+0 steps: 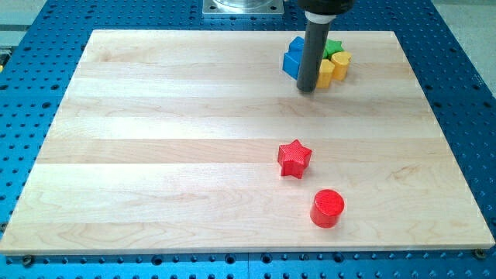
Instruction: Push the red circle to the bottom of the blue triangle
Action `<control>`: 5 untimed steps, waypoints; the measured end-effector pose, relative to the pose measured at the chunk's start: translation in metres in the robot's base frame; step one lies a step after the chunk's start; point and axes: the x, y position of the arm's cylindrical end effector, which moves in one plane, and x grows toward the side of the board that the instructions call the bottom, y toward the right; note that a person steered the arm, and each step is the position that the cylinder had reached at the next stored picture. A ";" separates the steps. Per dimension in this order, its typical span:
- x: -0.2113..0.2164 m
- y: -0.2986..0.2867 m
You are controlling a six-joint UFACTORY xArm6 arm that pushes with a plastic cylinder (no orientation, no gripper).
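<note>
Red circle [327, 208] lies well below my tip [307, 91] — no claw in view.

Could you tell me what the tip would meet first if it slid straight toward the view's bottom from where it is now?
Likely the red star: my tip sits just below the block cluster, and the red star lies slightly left of that line, though it should clip it.

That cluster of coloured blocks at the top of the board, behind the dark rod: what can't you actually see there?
- Green block: mostly hidden behind the dark rod, so its shape is unclear in the camera view.
- Blue blocks: their right side is covered by the rod; shape and count uncertain.
- Yellow blocks: left part hidden by the rod.
- My tip: whether it touches the cluster cannot be told.
- The arm above the rod is cut off by the view's top edge.
</note>
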 end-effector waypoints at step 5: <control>0.235 -0.114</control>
